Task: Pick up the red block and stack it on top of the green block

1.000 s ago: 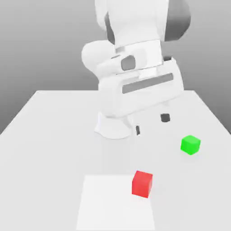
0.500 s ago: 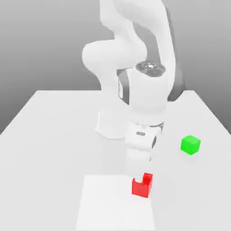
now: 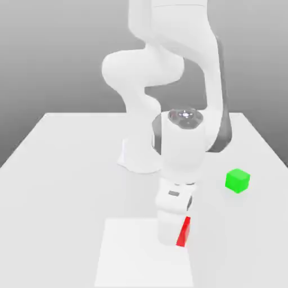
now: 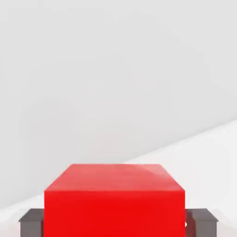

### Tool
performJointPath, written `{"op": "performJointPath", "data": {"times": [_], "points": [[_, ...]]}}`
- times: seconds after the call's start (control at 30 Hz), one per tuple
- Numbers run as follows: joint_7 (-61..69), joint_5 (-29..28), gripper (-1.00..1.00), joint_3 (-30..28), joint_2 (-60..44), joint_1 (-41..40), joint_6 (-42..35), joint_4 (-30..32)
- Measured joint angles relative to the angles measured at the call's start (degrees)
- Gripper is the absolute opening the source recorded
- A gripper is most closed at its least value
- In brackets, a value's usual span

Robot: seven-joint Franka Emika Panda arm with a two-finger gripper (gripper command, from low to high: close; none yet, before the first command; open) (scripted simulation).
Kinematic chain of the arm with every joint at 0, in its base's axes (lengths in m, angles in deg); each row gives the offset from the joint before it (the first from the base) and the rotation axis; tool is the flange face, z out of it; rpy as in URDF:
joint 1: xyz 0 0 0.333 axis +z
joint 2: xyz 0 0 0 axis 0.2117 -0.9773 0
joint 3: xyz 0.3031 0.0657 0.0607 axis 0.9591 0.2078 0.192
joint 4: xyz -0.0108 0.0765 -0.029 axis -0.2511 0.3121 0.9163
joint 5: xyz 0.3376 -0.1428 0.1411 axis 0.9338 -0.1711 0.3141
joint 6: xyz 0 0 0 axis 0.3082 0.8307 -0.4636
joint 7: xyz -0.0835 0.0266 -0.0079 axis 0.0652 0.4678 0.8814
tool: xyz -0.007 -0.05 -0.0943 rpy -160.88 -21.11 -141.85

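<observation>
Gripper lowered over the red block

The gripper point(image 4: 115, 222) straddles the red block point(image 4: 114, 201), a dark finger point(image 4: 31, 222) close at each side; contact unclear. In the exterior view, the green block point(image 3: 237, 180) sits at two o'clock, well apart, on the table point(image 3: 67, 169).

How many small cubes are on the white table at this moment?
2. The small matte red cube sits between the gripper fingers, largely hidden behind the hand; the small matte green cube stands apart, toward the exterior view's right.
</observation>
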Motion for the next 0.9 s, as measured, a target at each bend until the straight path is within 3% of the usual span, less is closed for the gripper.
{"op": "performJointPath", "data": {"times": [0.6,0.67,0.9], "points": [[-7.5,-10.3,-1.00,-4.7,13.8,2.1,-11.5,2.1],[-10.0,-9.0,-1.00,-3.4,14.8,1.4,-12.2,2.6],[-23.9,-2.6,-1.00,2.2,18.0,10.8,-14.1,4.5]]}}
